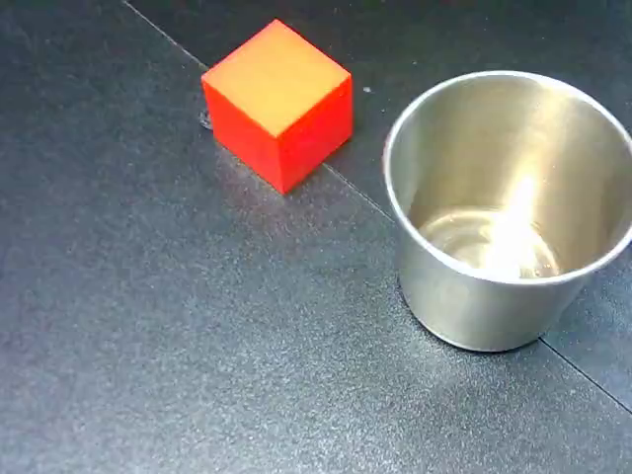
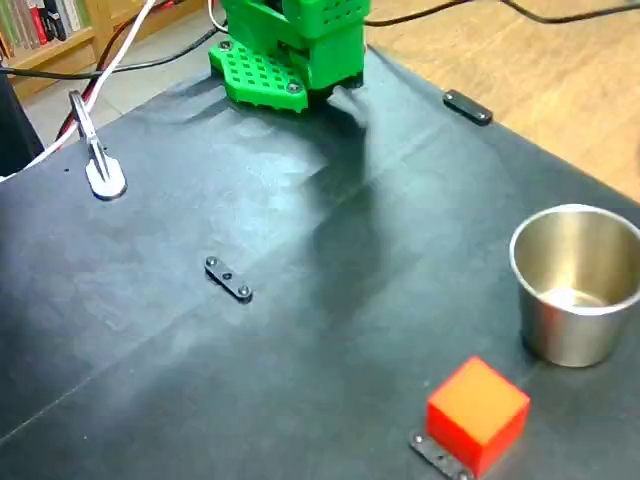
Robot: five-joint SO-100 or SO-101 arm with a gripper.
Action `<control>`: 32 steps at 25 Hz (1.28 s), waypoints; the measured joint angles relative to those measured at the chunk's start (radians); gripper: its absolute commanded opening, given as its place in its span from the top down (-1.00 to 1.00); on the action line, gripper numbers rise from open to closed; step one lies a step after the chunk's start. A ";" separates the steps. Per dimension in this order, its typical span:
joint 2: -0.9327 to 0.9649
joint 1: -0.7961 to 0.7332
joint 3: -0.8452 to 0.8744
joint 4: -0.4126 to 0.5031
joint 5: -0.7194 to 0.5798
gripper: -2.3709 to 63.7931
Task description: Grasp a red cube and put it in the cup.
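The red cube (image 1: pixel 281 99) rests on the black mat at the upper left of one fixed view, a short gap to the left of the cup (image 1: pixel 474 296). The cup stands upright and holds nothing. In the other fixed view the red cube (image 2: pixel 478 412) sits near the front edge, with the steel cup (image 2: pixel 575 330) behind it to the right. Only the arm's green base (image 2: pixel 290 50) shows, at the top of that view. The gripper is out of both views.
Small black plates lie on the mat mid-left (image 2: pixel 229 279), at the far right edge (image 2: pixel 467 107), and beside the cube's front corner (image 2: pixel 440 455). A metal clip (image 2: pixel 100 165) with cables sits at the left. Bare wood (image 2: pixel 560 80) lies beyond the mat.
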 measured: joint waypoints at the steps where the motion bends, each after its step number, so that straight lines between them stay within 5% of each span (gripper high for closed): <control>1: -0.037 0.034 -0.032 0.000 0.000 0.14; 9: -0.310 0.193 -0.150 0.000 -0.095 0.12; 19: -0.546 0.276 -0.150 -0.003 -0.265 -0.58; 27: -0.709 0.288 -0.152 -0.003 -0.505 -0.61; 32: -0.813 0.291 -0.222 -0.005 -0.522 -0.59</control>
